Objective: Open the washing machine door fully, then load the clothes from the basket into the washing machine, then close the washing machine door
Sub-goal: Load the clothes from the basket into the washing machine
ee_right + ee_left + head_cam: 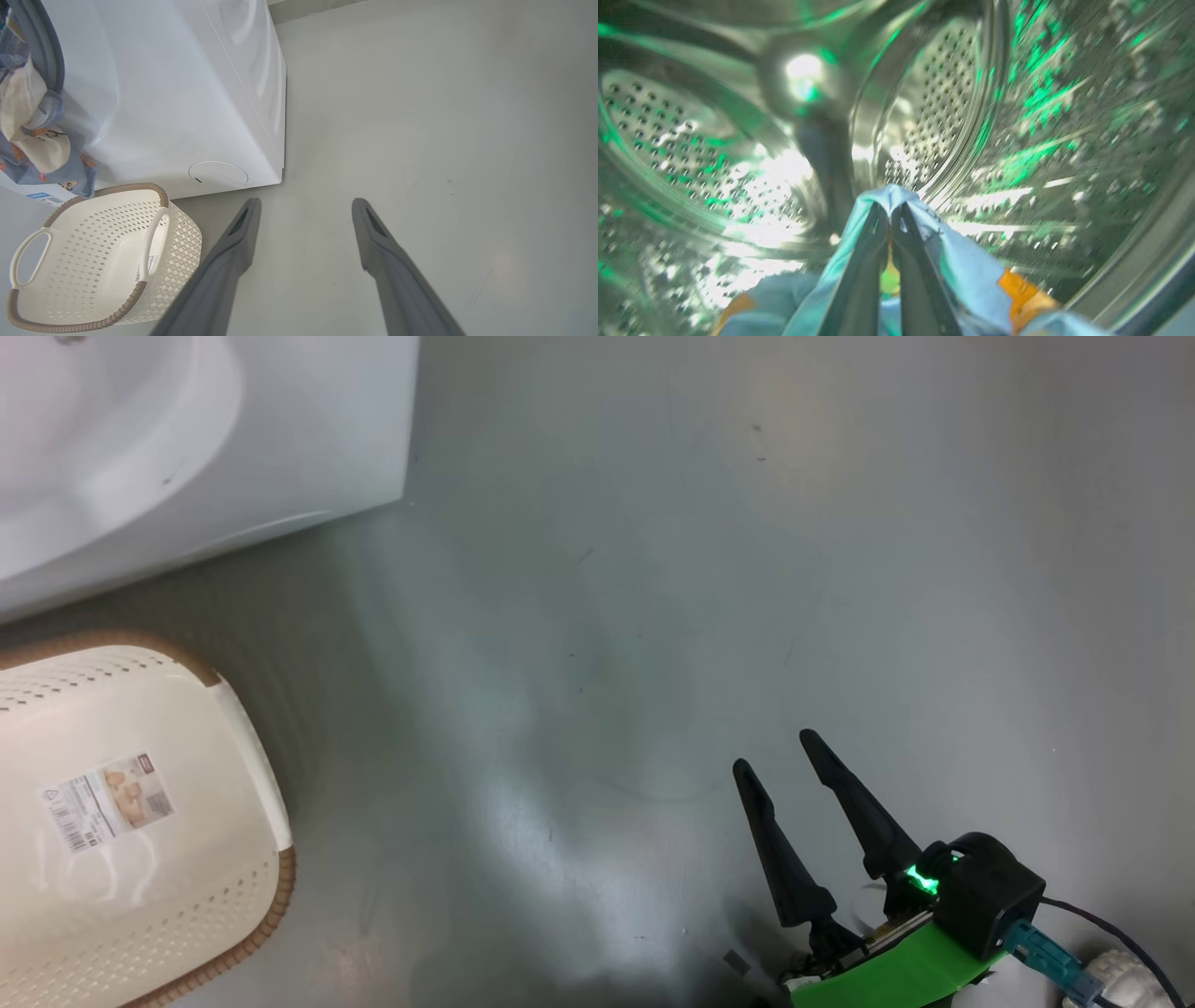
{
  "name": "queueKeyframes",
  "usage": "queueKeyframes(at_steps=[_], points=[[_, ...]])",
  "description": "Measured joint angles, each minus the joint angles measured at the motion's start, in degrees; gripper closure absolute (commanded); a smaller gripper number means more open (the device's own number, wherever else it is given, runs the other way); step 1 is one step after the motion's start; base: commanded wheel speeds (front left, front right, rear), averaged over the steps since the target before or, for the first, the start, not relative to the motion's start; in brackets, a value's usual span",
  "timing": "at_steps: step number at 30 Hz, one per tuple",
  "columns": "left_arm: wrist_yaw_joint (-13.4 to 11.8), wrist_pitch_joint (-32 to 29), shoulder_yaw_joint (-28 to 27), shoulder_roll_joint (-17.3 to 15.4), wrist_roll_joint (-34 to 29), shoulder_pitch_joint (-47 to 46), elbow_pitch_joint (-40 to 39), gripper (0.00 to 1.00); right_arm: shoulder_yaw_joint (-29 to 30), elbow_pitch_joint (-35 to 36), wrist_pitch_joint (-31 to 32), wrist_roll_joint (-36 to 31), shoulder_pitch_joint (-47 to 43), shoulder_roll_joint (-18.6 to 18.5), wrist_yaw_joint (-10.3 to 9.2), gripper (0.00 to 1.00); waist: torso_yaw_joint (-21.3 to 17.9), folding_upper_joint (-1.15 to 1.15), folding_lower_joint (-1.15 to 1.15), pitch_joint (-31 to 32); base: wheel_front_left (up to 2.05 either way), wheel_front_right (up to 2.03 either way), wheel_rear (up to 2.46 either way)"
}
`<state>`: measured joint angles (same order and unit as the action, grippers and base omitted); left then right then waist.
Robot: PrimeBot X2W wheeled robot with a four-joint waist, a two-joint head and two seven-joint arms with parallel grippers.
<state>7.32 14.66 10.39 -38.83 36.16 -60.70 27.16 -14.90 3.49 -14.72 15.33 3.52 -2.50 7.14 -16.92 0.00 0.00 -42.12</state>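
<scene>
In the left wrist view my left gripper (890, 211) is deep inside the washing machine's perforated steel drum (938, 107), shut on a fold of the light blue clothes (966, 266) with orange print. More clothes (35, 144), blue and pale, hang at the grey gasket (46, 51) of the white washing machine (187, 93). The cream basket (117, 189) stands on the floor before the machine, its inside bare plastic. My right gripper (306, 203) hovers open over the floor to the basket's right, holding nothing. The washing machine door is out of view.
The head view has the machine's white corner (308, 439) at the top left, the basket (252, 933) at the left edge and my right gripper (777, 754) at the lower right. Grey floor (653, 616) spreads between them.
</scene>
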Motion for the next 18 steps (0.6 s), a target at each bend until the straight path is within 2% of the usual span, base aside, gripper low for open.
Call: queueKeyframes(at_steps=[8, 18], points=[[0.0, 0.0, 6.5, 0.0, 2.9, -2.1, 7.1, 0.00, 0.5, -1.1, 0.0, 0.4, 0.1, 0.0, 0.00, 0.00, 1.4, 0.00, 0.00, 1.5, 0.00, 0.00, 0.00], [0.0, 0.0, 9.2, 2.5, 4.5, -1.7, 10.0, 0.00, 2.5, -3.1, 0.0, 0.4, 1.4, 0.0, 0.00, 0.00, 3.8, 0.00, 0.00, 4.7, 0.00, 0.00, 0.00]])
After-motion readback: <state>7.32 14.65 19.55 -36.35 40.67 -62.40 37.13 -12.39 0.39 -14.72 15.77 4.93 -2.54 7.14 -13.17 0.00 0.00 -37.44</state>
